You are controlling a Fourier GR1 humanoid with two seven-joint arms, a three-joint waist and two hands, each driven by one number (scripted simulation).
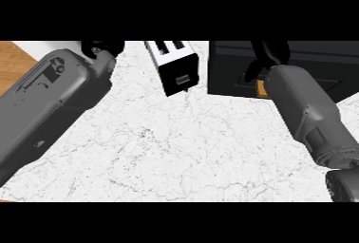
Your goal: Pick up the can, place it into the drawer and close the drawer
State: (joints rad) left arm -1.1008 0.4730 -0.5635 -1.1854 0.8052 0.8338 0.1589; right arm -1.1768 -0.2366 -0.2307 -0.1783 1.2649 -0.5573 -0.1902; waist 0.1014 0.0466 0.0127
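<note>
We see right hand point(269, 56) over the drawer point(231, 71), left hand point(102, 48) at top edge; can't tell either grip.

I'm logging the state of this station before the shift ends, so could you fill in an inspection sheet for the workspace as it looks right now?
Surface: white marble counter, with a wooden strip at the upper left.
Job's things: black drawer at the upper right; a small orange patch shows beside the right wrist, possibly the can, cannot tell.
Clutter: black toaster-like appliance at the top centre.
Hands: left hand at the top edge, mostly cut off; right hand over the drawer, fingers hard to make out against the black.
Cables: nothing seen.
Surroundings: nothing seen beyond the counter.
</note>
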